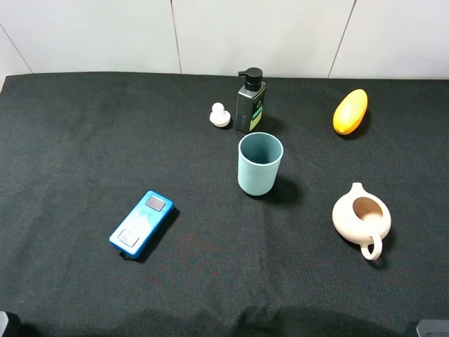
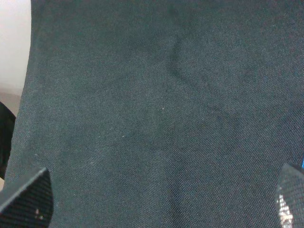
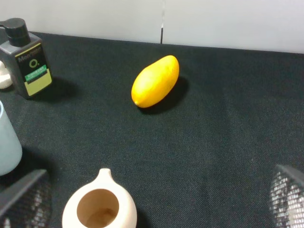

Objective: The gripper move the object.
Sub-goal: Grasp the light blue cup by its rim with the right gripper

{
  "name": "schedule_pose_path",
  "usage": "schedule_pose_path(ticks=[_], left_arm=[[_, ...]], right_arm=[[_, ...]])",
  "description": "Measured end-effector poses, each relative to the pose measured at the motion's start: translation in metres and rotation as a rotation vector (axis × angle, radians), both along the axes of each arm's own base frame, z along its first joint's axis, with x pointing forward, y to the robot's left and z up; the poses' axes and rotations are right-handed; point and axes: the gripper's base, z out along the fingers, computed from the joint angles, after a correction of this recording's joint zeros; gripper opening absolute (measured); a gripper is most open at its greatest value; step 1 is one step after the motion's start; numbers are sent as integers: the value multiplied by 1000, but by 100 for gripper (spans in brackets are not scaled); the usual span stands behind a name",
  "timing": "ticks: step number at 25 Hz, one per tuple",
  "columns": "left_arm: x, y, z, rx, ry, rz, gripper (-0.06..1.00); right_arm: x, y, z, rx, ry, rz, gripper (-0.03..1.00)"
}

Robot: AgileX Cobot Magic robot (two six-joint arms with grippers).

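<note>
The light blue-teal cup (image 1: 259,163) stands upright and empty on the black cloth near the middle, just in front of the pump bottle (image 1: 250,102). Its side also shows at the edge of the right wrist view (image 3: 7,142). My left gripper (image 2: 159,204) is open and empty over bare cloth, far from the cup. My right gripper (image 3: 156,202) is open and empty, with the beige pot (image 3: 99,209) between its fingers' line of sight and the cup off to one side. In the high view only slivers of the arms show at the bottom corners.
A blue flat device (image 1: 142,223) lies front left. A beige handled pot (image 1: 361,219) sits to the right of the cup. A yellow mango (image 1: 350,111) lies at the back right. A small white knob (image 1: 220,115) sits beside the bottle. A white wall borders the far edge.
</note>
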Motion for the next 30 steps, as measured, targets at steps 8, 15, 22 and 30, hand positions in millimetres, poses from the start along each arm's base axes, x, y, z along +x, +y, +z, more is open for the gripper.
schedule_pose_path(ticks=[8, 15, 22, 30], left_arm=[[0, 0, 0, 0, 0, 0, 99], [0, 0, 0, 0, 0, 0, 99], [0, 0, 0, 0, 0, 0, 99], [0, 0, 0, 0, 0, 0, 99]], right_arm=[[0, 0, 0, 0, 0, 0, 69], [0, 0, 0, 0, 0, 0, 69], [0, 2, 0, 17, 1, 11, 69], [20, 6, 22, 41, 95, 29, 69]])
